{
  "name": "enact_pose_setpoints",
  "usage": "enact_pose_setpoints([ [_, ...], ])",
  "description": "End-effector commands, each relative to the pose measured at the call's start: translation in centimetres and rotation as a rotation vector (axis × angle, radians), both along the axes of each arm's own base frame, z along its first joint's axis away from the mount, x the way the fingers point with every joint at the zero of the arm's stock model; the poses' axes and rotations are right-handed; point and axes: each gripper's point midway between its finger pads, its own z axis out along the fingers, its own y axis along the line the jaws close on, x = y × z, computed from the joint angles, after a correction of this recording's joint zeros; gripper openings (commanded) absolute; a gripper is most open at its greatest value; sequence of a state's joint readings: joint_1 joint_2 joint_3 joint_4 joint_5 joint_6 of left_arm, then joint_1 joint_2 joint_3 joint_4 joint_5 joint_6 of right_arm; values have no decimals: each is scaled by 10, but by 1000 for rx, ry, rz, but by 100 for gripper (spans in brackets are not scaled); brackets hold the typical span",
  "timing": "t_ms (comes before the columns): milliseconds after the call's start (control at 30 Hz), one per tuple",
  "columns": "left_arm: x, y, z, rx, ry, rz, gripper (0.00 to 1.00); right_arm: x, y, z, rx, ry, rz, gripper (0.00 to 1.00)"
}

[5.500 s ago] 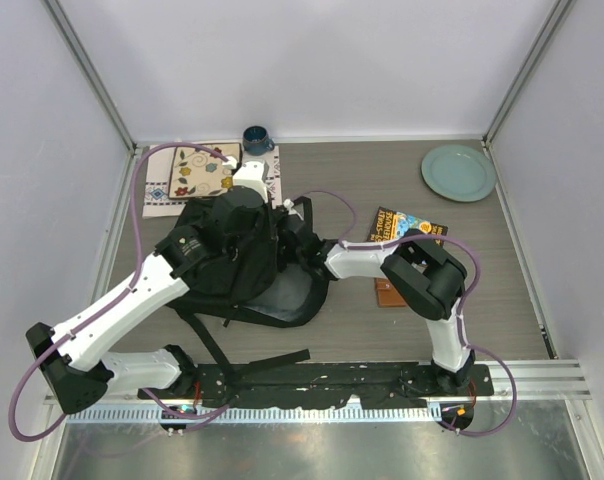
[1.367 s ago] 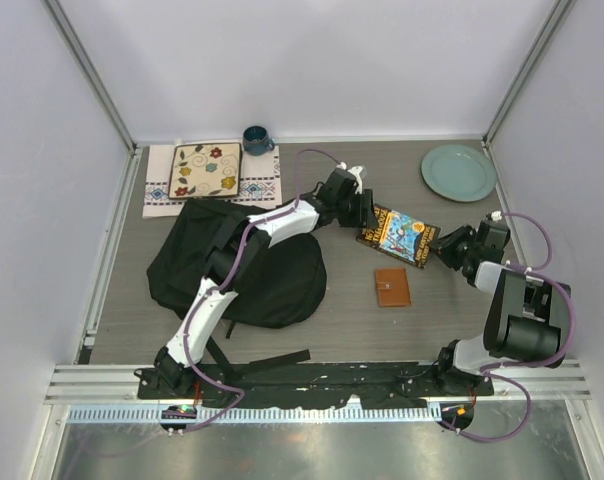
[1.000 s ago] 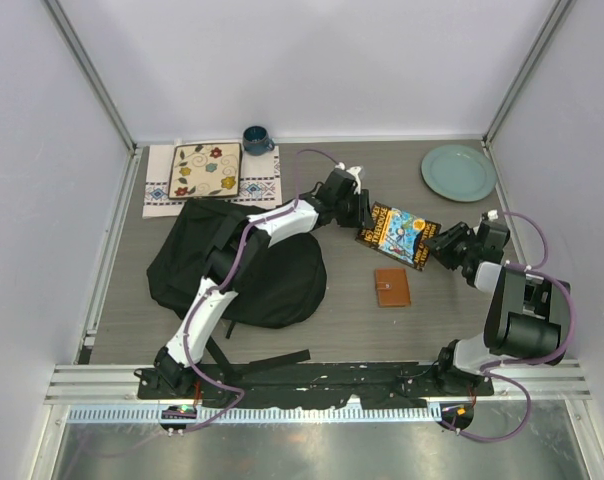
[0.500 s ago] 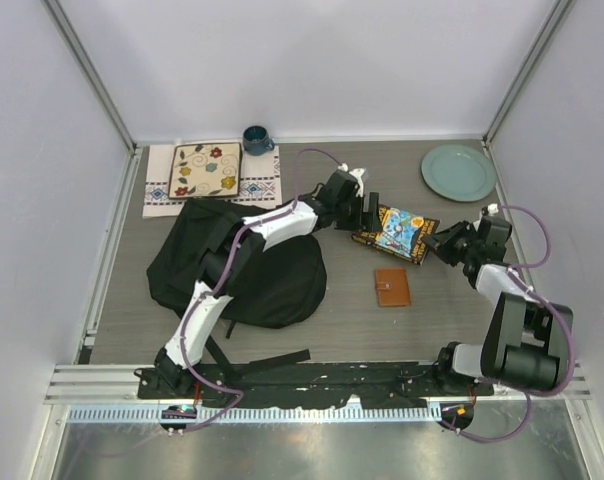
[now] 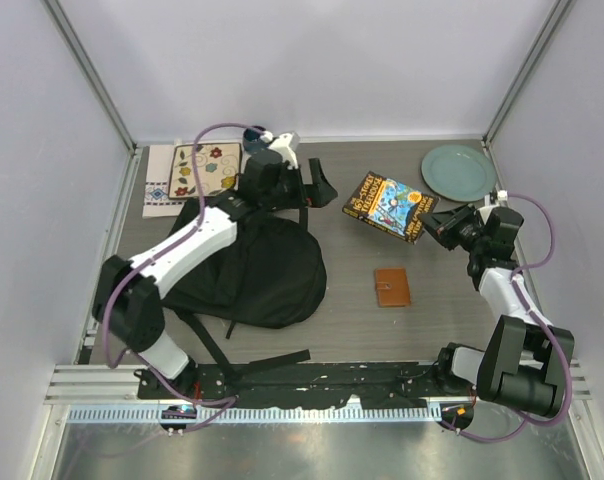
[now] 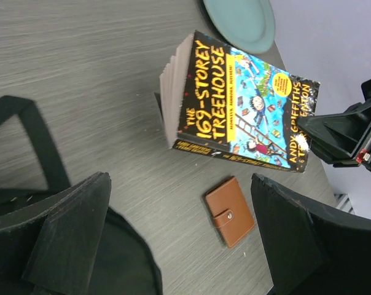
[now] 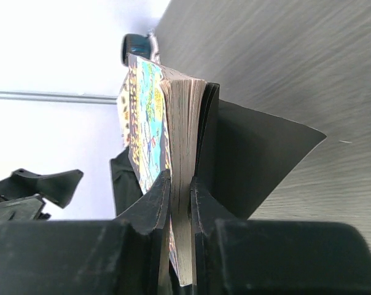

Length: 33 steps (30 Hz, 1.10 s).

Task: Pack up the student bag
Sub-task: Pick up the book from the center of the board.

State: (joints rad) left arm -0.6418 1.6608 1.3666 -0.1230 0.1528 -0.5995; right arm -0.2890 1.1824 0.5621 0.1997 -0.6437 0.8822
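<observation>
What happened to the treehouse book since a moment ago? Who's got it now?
The left claw opened, let go of the book and pulled back toward the student bag. The right claw closed on the book's other edge and now holds it alone, lifted off the table. The brown wallet, green plate and bag stayed put.

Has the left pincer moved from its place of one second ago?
Yes. The left pincer has drawn back leftward from the book, away from the brown wallet, toward the floral mat.
</observation>
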Motion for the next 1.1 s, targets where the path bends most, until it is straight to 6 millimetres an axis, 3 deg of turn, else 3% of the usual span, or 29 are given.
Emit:
enact_pose_setpoints([
  [0, -14, 32, 26, -27, -62, 72, 100, 0, 28, 65, 78, -199, 132, 1],
  [33, -18, 39, 20, -25, -48, 88, 100, -1, 32, 67, 78, -200, 144, 0],
  [233, -40, 77, 36, -118, -47, 175, 100, -7, 73, 90, 71, -248, 240, 1],
  [300, -44, 83, 42, -156, -50, 191, 100, -7, 82, 94, 72, -261, 250, 1],
  [333, -47, 86, 41, -164, -47, 190, 100, -11, 96, 96, 84, -260, 283, 1],
  [533, -55, 87, 35, -190, 7, 187, 100, -21, 126, 99, 154, -285, 329, 1],
  [833, -67, 93, 15, -263, 168, 249, 100, -28, 139, 103, 206, -320, 349, 0],
  [1067, -67, 78, 27, -425, 186, 201, 100, -33, 151, 105, 223, -326, 399, 1],
])
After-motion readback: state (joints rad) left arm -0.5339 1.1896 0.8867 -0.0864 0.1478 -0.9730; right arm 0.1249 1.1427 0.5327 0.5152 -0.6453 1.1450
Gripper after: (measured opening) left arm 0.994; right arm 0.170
